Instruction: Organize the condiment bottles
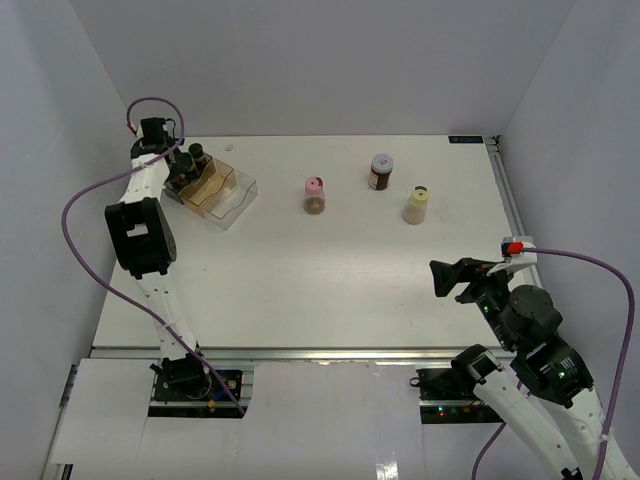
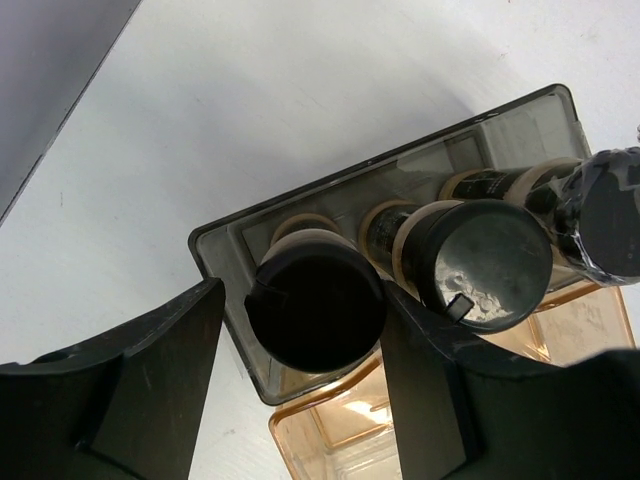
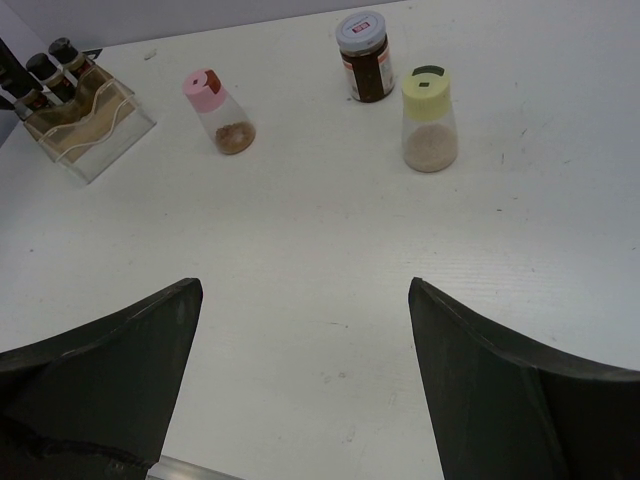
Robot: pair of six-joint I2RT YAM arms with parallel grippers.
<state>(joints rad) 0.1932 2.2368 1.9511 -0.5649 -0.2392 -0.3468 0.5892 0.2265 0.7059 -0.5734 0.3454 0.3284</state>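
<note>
Three black-capped dark bottles stand in a row in the back compartment of the clear bin (image 2: pixel 215 262): the nearest cap (image 2: pixel 315 310), the middle cap (image 2: pixel 480 262) and the far cap (image 2: pixel 610 225). My left gripper (image 2: pixel 302 290) is open and straddles the nearest cap; there is a gap on its left side, and the right finger sits close against it. On the open table stand the pink-capped bottle (image 1: pixel 314 195), the grey-lidded red-label jar (image 1: pixel 381 172) and the pale yellow bottle (image 1: pixel 416 204). My right gripper (image 3: pixel 305 290) is open and empty, raised at the near right.
The bin (image 1: pixel 228 196) sits at the far left, beside the left wall. Its amber front compartments (image 2: pixel 330 430) hold nothing. The right wrist view shows the pink-capped bottle (image 3: pixel 222 110), the jar (image 3: pixel 364 57) and the yellow bottle (image 3: pixel 429 120) ahead of the fingers.
</note>
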